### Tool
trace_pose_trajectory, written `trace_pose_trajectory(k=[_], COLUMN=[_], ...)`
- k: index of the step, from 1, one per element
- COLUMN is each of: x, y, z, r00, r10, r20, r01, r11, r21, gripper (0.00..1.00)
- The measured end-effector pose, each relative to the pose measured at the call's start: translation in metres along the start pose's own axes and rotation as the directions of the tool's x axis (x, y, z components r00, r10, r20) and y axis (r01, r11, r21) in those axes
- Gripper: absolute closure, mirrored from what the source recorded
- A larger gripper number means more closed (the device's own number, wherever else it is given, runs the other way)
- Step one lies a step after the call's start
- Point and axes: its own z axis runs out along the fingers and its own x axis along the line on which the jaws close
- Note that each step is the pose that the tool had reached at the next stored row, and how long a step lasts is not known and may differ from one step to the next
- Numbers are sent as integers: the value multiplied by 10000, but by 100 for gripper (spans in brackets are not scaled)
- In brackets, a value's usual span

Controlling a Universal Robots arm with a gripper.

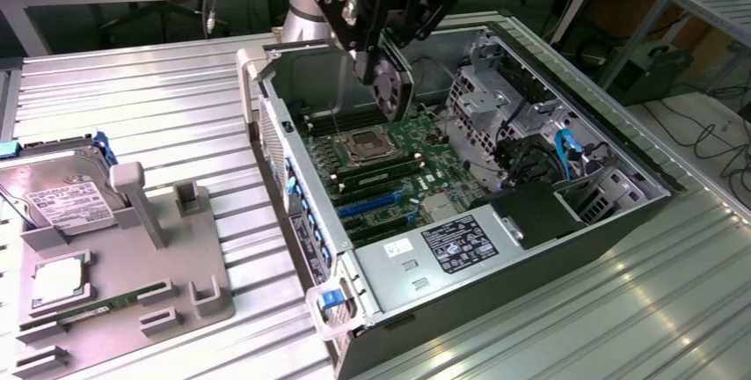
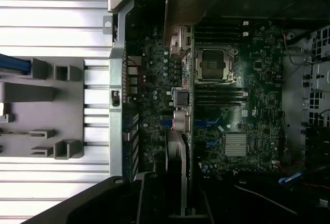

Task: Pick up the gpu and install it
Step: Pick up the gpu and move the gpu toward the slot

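My gripper (image 1: 378, 62) hangs over the open computer case (image 1: 657, 193), shut on the gpu (image 1: 389, 90). The gpu is a dark card held on edge, pointing down toward the motherboard (image 1: 405, 164) and still clear of it. In the wrist view the gpu (image 2: 178, 141) appears edge-on, with silvery metal parts along its far end (image 2: 181, 41). It lies above the board's left part, next to the CPU socket (image 2: 212, 64). The blue expansion slots (image 1: 369, 206) are nearer the case front, with nothing in them.
A grey fixture tray (image 1: 129, 248) at the exterior view's left holds a hard drive (image 1: 59, 197), a green memory stick (image 1: 108, 303) and a square chip (image 1: 59, 280). Inside the case are a drive cage (image 1: 493, 98), cables and a labelled power supply (image 1: 460, 244).
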Motion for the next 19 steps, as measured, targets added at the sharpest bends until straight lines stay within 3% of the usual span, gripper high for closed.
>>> trace_pose_trajectory(k=[19], x=[-782], y=[-10], z=[41], r00=[10000], r10=[0], r20=[0], r01=[0], r11=[10000], r21=[-1], gripper=[72])
